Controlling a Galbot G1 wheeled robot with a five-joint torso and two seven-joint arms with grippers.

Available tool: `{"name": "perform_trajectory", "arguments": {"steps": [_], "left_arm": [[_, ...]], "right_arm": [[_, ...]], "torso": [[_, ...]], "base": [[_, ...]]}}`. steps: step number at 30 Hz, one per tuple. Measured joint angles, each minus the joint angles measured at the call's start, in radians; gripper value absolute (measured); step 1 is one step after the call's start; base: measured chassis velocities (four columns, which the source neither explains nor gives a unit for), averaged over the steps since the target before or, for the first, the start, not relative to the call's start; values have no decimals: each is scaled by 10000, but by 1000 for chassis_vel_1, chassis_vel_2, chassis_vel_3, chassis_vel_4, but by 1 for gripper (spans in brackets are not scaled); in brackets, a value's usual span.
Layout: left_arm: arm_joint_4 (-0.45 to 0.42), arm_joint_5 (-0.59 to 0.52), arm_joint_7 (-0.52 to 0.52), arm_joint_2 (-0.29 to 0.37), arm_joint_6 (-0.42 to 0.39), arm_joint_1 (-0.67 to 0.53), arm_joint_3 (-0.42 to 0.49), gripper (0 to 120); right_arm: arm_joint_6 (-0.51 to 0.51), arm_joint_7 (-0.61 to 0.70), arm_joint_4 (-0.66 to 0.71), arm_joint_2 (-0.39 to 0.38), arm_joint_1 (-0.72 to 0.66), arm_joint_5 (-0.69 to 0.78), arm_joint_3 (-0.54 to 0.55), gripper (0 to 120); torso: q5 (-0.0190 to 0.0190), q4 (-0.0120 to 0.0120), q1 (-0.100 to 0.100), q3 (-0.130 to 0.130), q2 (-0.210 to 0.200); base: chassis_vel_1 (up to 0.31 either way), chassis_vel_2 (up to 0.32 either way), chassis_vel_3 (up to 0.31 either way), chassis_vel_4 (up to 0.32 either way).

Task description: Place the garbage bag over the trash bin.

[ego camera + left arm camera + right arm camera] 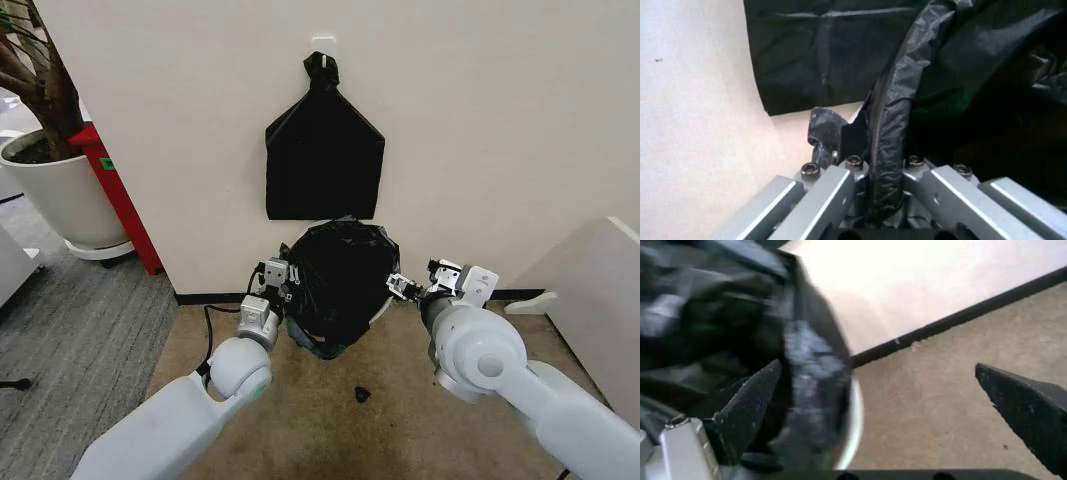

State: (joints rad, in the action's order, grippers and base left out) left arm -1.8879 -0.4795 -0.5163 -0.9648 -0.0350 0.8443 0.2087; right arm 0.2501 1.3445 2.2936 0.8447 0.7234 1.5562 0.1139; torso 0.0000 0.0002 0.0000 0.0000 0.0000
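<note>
The garbage bag (338, 282), glossy black and crinkled, drapes over the trash bin (384, 306) on the carpet against the wall; only a thin stretch of the bin's white rim (854, 426) shows. My left gripper (280, 279) is at the bag's left side and is shut on the garbage bag's rolled edge (892, 130), which runs between its fingers (823, 128). My right gripper (402, 285) is at the bag's right side, open with its jaws wide apart. One finger (747, 405) is against the bag (807, 375) and the other finger (1027, 412) is over the carpet.
A flat black bundle (325, 152) with a knotted top hangs on the wall just above the bin. A white plant pot (55, 195) and a red post (120, 195) stand to the left, white furniture (600, 290) to the right. A small black scrap (362, 394) lies on the carpet.
</note>
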Motion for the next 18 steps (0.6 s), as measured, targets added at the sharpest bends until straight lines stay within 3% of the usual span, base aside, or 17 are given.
{"name": "perform_trajectory", "arguments": {"steps": [9,18], "left_arm": [[22,227,72,-4,93,-7,85,1],[196,185,78,-97,96,-115,-66,1]], "right_arm": [[8,156,-732,508,-113,-13,179,100],[64,213,-298,-74,346,-65,-5,100]], "torso": [[0,-1,0,1,0],[2,4,0,-2,0]], "base": [[0,0,0,0],[0,0,0,0]]}}
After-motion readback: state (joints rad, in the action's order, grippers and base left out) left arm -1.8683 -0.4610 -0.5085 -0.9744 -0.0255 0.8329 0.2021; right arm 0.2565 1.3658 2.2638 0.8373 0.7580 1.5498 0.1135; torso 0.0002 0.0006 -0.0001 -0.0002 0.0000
